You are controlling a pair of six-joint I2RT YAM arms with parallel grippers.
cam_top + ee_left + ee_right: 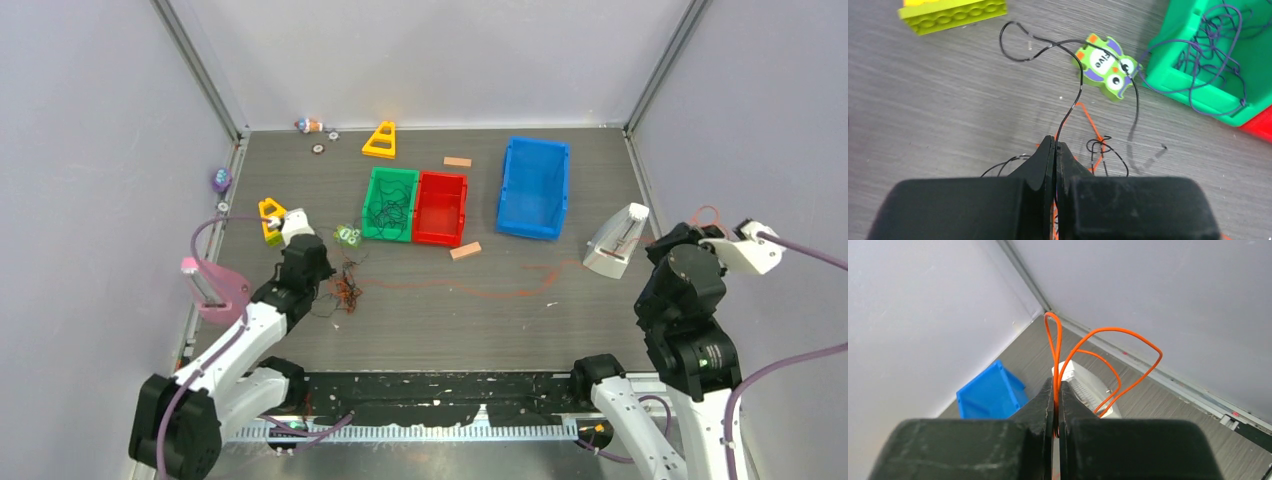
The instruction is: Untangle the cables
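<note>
Grey wood-grain worktop [450, 330], pale enclosure walls. Left claw [1055, 142] pinched fully shut on a black cable [1066, 116] rising from the orange-and-black clump [345, 285] near the green bin [1173, 70]. Right claw [1057, 384] clamped on orange cable [1120, 329] loops, raised by the right wall. Risk: pulling apart could cinch the knot or slip a strand.

The left arm [255, 325] and right arm [690, 295] are built alike, with white link shells between bulky, rounded black joint housings on black bases. A thin mauve hose [203, 236] loops from each wrist back toward its base, and a small green light shows on one right-arm joint. The left gripper [1054, 144] and right gripper [1057, 385] have matte black, wedge-shaped fingers tapering from blocky black bodies.
</note>
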